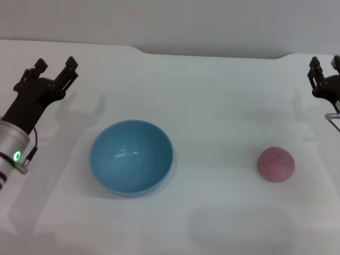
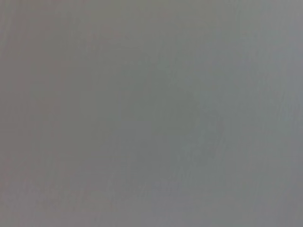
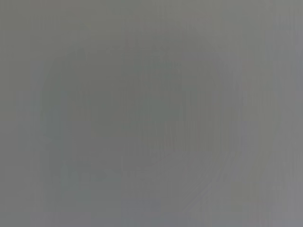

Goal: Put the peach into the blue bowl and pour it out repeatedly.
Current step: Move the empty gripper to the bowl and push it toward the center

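Observation:
The blue bowl (image 1: 131,156) stands upright and holds nothing, left of the table's middle in the head view. The peach (image 1: 275,164), a small pink-red ball, lies on the white table (image 1: 212,106) well to the bowl's right. My left gripper (image 1: 54,68) hangs open at the far left, behind and to the left of the bowl, with nothing between its fingers. At the far right edge my right gripper (image 1: 325,65) is open too, behind and to the right of the peach. Both wrist views show only plain grey.
A thin metal wire part (image 1: 333,120) pokes in at the right edge below the right gripper. A grey wall (image 1: 170,21) runs behind the table's far edge.

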You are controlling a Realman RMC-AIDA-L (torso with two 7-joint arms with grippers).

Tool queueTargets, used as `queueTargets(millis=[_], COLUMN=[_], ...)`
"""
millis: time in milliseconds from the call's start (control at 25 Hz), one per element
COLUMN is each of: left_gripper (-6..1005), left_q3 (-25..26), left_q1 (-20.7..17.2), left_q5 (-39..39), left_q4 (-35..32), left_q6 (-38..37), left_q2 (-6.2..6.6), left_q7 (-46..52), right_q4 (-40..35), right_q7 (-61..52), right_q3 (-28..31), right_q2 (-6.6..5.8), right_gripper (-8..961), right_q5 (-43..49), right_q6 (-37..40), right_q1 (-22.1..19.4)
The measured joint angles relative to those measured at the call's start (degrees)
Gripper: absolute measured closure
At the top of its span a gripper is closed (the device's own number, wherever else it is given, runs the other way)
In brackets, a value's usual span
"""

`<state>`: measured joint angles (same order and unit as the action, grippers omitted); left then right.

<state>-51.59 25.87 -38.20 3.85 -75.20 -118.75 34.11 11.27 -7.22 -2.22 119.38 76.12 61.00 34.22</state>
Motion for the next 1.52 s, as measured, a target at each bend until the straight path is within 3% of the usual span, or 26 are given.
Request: queueTargets(millis=[440, 640, 840, 880, 920, 1040, 1200, 1240, 1280, 1520], left_gripper=[170, 171, 171, 171, 170, 170, 171, 173, 174, 183], left_q3=[-0.1, -1.7, -11.0, -11.0, -17.0, -24.3, -27.7, -27.8, -27.8, -26.0], left_q1=[-1.5, 1.6, 3.9, 3.9, 4.1, 3.6, 2.1, 1.9, 1.9, 2.1], left_q5=[0.0, -0.2, -0.3, -0.3, -0.4, -2.7, -17.8, -26.8, -26.8, -60.1], left_q4=[-0.3, -1.8, -15.7, -15.7, -22.8, -32.4, -44.6, -48.2, -48.2, -58.4], left_q6=[-2.1, -3.0, 13.5, 13.5, 23.4, 33.9, 41.4, 41.1, 41.1, 34.4], left_q2=[-0.20, 0.45, 0.47, 0.47, 0.60, 1.19, 1.90, 2.00, 2.00, 2.20], left_q7=[-0.3, 2.6, 11.4, 11.4, 18.0, 26.9, 47.7, 57.8, 57.8, 90.2], right_q4=[0.2, 0.1, -0.1, -0.2, -0.2, -0.4, -0.8, -0.8, -0.8, -1.1], right_q7=[0.1, 0.1, 0.1, 0.1, 0.1, 0.1, 0.1, 0.1, 0.1, 0.1], right_q3=[0.4, 0.0, 0.0, 0.0, 0.0, 0.1, 0.1, 0.2, 0.2, 0.2], right_q2=[-0.06, -0.13, -0.24, -0.24, -0.24, -0.28, -0.33, -0.33, -0.33, -0.29], right_gripper=[469, 472, 475, 475, 476, 478, 480, 481, 481, 485], right_q5=[0.0, 0.0, 0.0, 0.0, 0.0, 0.0, 0.0, 0.0, 0.0, 0.0], right_q6=[6.4, 6.3, 6.4, 6.4, 6.4, 6.3, 6.2, 6.2, 6.2, 6.1], right_q1=[-4.6, -5.0, -5.2, -5.3, -5.4, -5.6, -5.8, -5.9, -5.9, -6.1])
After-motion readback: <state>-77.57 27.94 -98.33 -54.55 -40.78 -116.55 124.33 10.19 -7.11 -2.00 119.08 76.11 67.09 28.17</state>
